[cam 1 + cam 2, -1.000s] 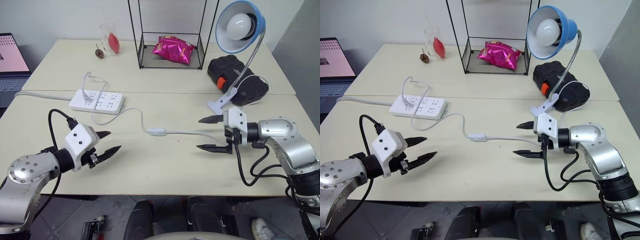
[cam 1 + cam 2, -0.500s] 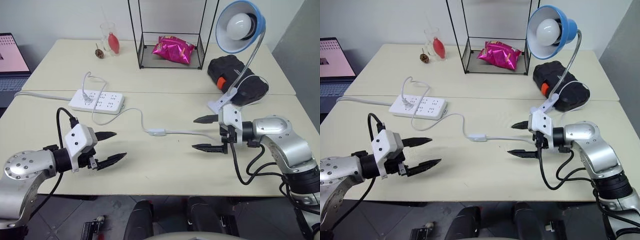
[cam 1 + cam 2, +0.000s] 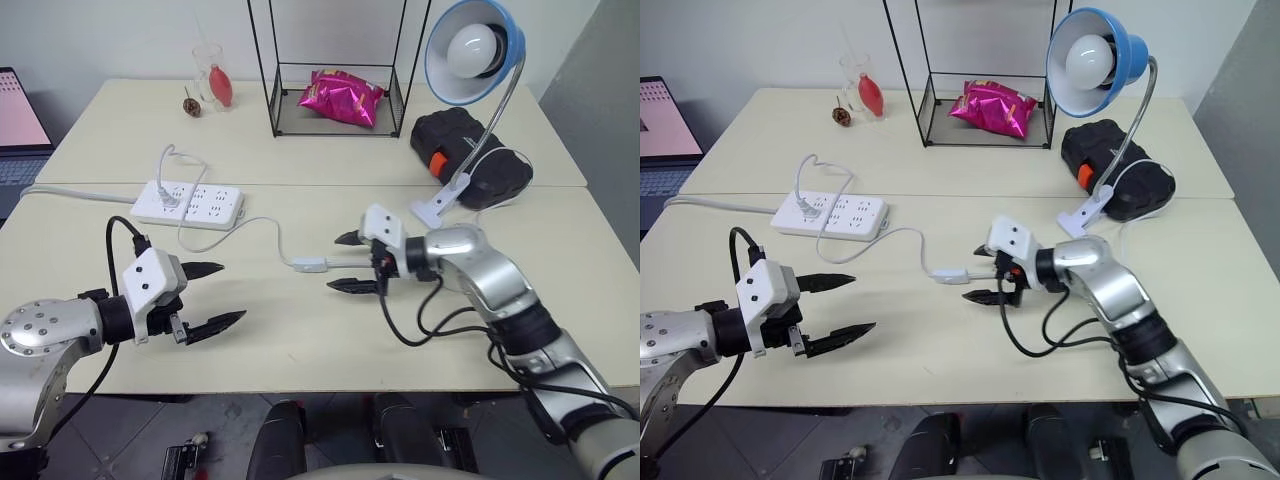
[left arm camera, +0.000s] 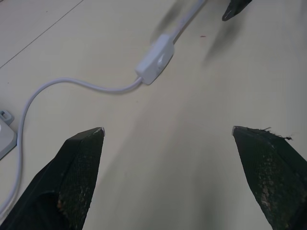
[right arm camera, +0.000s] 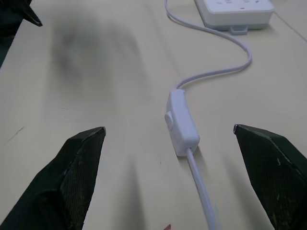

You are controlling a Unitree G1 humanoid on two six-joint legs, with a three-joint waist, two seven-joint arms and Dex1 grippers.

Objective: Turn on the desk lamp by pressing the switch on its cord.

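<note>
Nearest me, my left gripper hangs with its jaws spread wide and empty, well short of the switch. The switch lies flat on the table, on its cord. My right gripper sits just beside it, released, holding nothing. Far beyond the switch stands the desk lamp, clipped by a black case.

No text, label, brand or number can be read on anything on the desk
</note>
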